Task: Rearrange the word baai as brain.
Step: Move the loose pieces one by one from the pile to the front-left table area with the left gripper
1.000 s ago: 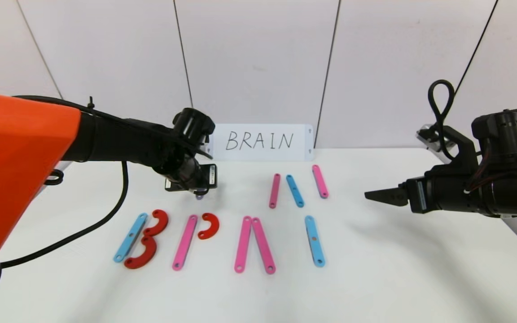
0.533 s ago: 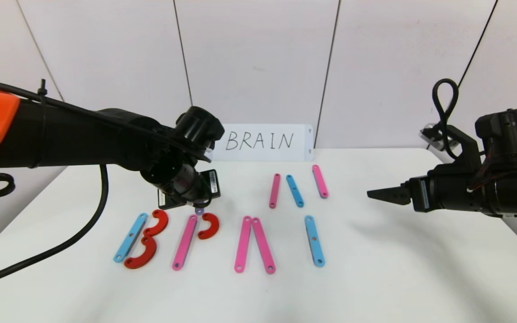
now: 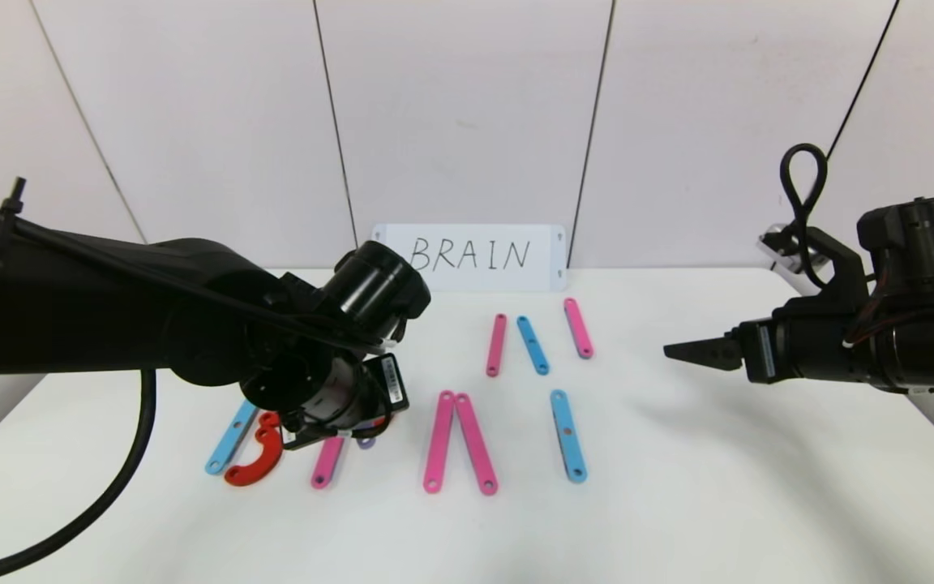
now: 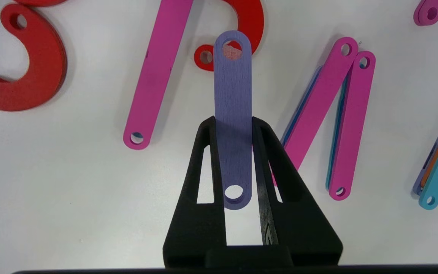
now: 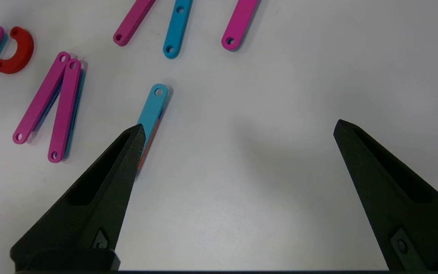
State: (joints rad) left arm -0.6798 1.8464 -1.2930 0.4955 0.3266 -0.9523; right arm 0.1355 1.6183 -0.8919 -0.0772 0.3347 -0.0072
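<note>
My left gripper [image 4: 233, 121] is shut on a purple strip [image 4: 232, 95], holding it above the table. The strip's far end hangs over the lower tip of a red half-ring [image 4: 252, 23], beside a long pink strip [image 4: 158, 72]. In the head view the left wrist covers most of the first two letters. Still showing are a light-blue strip [image 3: 229, 438], a red curve [image 3: 256, 466] and the pink strip's end [image 3: 325, 466]. Two pink strips [image 3: 457, 442] form a peak, and a light-blue strip [image 3: 568, 436] stands alone. My right gripper [image 3: 678, 352] hovers open at the right.
A white card [image 3: 471, 255] handwritten BRAIN leans on the back wall. Behind the letters lie three spare strips: pink [image 3: 497, 345], light-blue [image 3: 533, 345] and pink [image 3: 578, 328]. The table's right edge runs under the right arm.
My left arm has swung forward with the purple strip, from behind the letters to over the second letter's pink strip and red half-ring. The right arm has barely moved.
</note>
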